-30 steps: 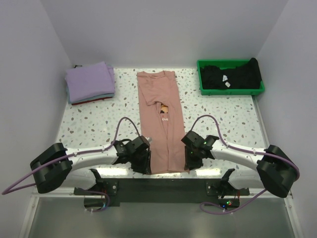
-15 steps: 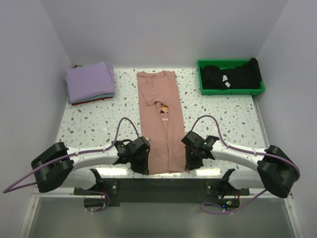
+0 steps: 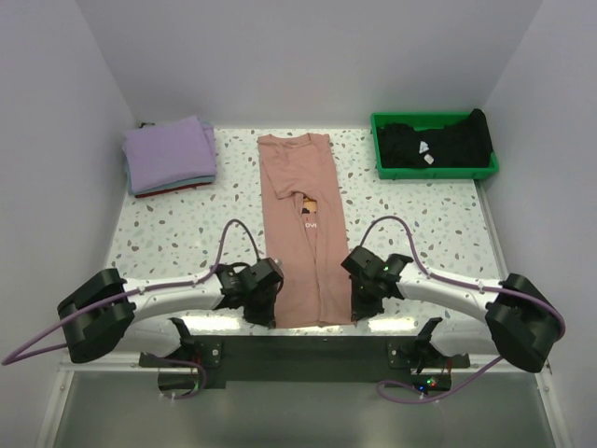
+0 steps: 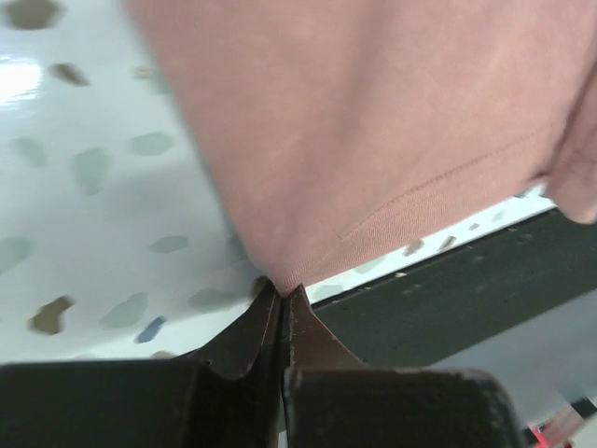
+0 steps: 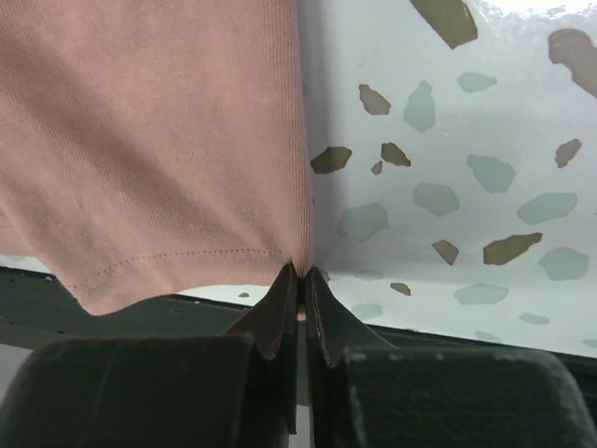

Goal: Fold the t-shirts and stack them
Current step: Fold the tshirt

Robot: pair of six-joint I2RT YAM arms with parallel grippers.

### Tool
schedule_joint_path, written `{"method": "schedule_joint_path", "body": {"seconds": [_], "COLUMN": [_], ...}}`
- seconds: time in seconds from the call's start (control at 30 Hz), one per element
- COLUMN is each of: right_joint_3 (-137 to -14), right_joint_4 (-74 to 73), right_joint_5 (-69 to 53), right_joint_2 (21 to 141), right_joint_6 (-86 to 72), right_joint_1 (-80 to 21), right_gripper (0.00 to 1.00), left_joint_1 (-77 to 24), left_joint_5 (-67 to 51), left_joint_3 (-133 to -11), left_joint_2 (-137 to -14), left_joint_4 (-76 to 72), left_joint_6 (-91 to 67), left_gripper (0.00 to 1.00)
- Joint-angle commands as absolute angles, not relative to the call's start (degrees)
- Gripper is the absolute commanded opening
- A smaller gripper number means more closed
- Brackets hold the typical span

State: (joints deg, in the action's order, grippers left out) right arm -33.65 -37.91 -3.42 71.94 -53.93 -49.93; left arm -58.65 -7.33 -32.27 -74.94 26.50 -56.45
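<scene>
The green tray (image 3: 377, 147) at the far right corner of the surface (image 3: 168, 233) holds black t-shirts (image 3: 443, 142), while the left pincer (image 4: 283, 294) and right pincer (image 5: 300, 276) each clamp a near-edge hem corner of the salmon-pink t-shirt (image 3: 297, 191) lying mid-surface.

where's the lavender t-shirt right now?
Top external view: the lavender t-shirt lies folded atop a small stack at the far-left corner of the table, left of the salmon-pink t-shirt's far end and apart from it.
</scene>
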Motion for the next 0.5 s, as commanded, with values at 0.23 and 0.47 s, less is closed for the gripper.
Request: {"method": "schedule_joint_path", "body": {"seconds": [0.23,0.47], "right_joint_3": [-43.8,-49.0], "right_joint_4": [-49.6,-51.1], "right_joint_5": [0.7,3.0], "right_joint_2": [67.5,68.4], "right_joint_6": [-54.2,-54.1], "right_joint_1": [-50.4,-50.4], "right_gripper": [0.0,0.0], "left_joint_1": [-58.9,-58.8], "left_joint_5": [5.7,9.3], "left_joint_3": [-37.6,-41.3], "left_joint_2": [-66.2,-64.6], "left_joint_4": [41.1,44.4], "left_joint_6": [-59.9,-61.0], "left_gripper": [0.0,0.0]}}
